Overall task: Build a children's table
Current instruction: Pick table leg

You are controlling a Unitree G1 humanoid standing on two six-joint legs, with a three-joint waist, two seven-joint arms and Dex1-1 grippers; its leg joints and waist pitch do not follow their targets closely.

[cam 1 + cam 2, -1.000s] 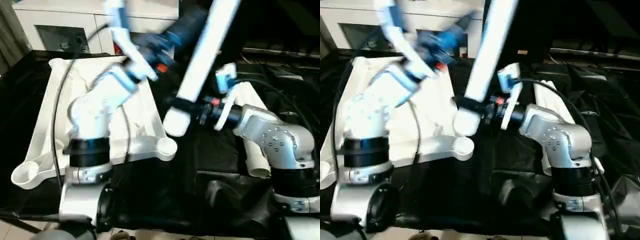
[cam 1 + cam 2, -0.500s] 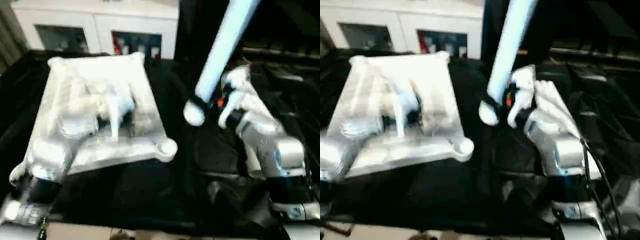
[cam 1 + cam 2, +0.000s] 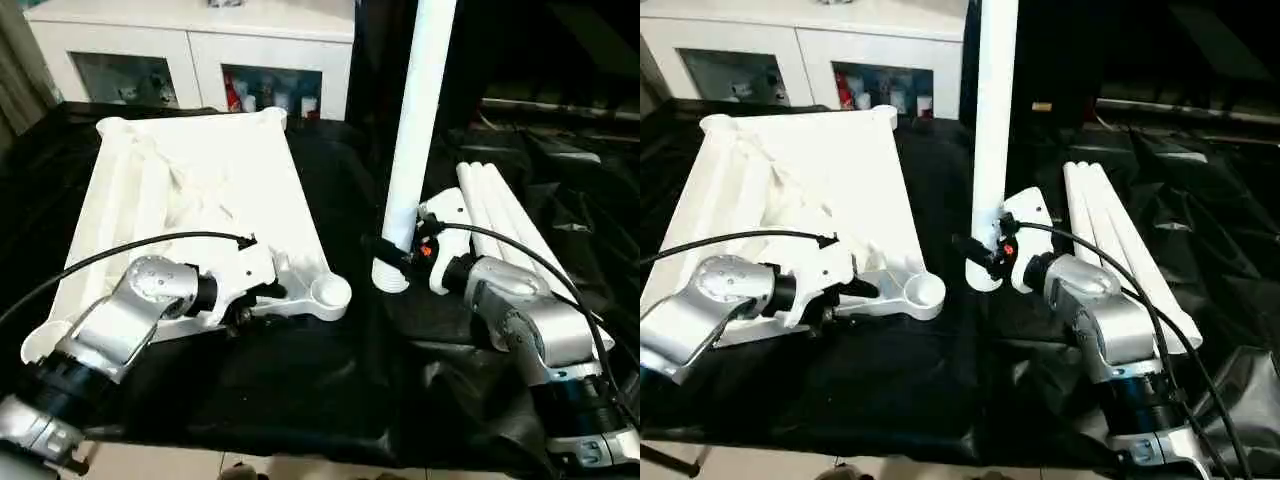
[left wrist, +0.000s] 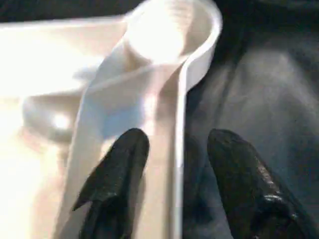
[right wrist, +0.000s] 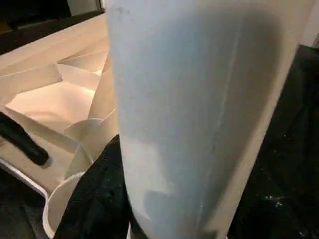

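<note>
The children's table top (image 3: pixel 200 180) lies upside down on the black cover, ribs up, with a round socket (image 3: pixel 330 292) at its near right corner. My left gripper (image 3: pixel 262 297) is low at the top's near edge beside that socket. In the left wrist view its two black fingers (image 4: pixel 117 169) stand apart on either side of the rim (image 4: pixel 180 114), one inside and one outside. My right gripper (image 3: pixel 393 250) is shut on a white leg (image 3: pixel 420 110), held upright just right of the socket, its lower end (image 3: pixel 388 276) close to the cover.
Three more white legs (image 3: pixel 505 225) lie side by side on the cover behind my right arm. A white glass-door cabinet (image 3: pixel 200 50) stands behind the work table. A black cable (image 3: pixel 130 248) arcs over my left forearm.
My left arm has swung down from above the top to its near edge, and its fingers have narrowed. The leg in my right gripper has gone from tilted to upright.
</note>
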